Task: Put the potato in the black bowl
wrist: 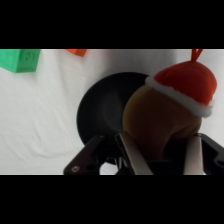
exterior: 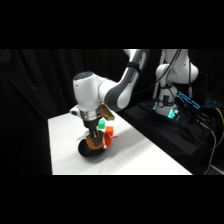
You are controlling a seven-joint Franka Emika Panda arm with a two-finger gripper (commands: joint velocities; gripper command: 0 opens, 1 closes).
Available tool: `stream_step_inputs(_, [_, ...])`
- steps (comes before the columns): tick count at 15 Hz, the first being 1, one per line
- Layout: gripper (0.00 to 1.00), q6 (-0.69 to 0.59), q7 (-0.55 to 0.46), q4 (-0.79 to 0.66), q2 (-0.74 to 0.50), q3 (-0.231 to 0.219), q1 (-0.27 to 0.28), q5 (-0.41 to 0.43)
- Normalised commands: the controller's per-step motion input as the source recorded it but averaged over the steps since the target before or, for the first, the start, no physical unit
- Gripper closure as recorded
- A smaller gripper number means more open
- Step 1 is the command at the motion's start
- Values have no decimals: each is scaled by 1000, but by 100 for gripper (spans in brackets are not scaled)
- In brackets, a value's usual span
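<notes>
The potato [wrist: 155, 117] is a round brown lump with a red cap and white trim. It sits between the two fingers of my gripper [wrist: 160, 157], which is shut on it. Right under and behind it lies the glossy black bowl [wrist: 102, 107], with the potato over the bowl's right part. From the side, the gripper [exterior: 94, 139] comes down onto the black bowl [exterior: 92, 152] near the table's front left, and the potato [exterior: 94, 143] shows as an orange-brown patch at the bowl's rim.
A green block [wrist: 20, 60] and a small orange piece [wrist: 76, 51] lie on the white table [wrist: 35, 125] past the bowl. In the side view, green [exterior: 101, 123] and orange [exterior: 108, 133] pieces sit just behind the bowl. The table edge [exterior: 52, 150] is close on the left.
</notes>
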Motion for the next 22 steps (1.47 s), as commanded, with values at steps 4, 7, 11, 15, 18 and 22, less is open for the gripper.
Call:
stream_step_inputs(4, [67,75,-71,252,187,-56,-13,-68])
stream_step_inputs(7, [40,109,-24,167,73,-93,5,-119])
stream_step_inputs(11, [9,66,-9,111,6,-72,8,-121])
stream_step_inputs(15, [0,-84,13,31,-151,-32,35,-104])
stream_step_inputs(18, [0,-241,4,-73,-361,0,39,-90])
stream_step_inputs(22, [0,-488,-103,-142,-544,87,-15,-7])
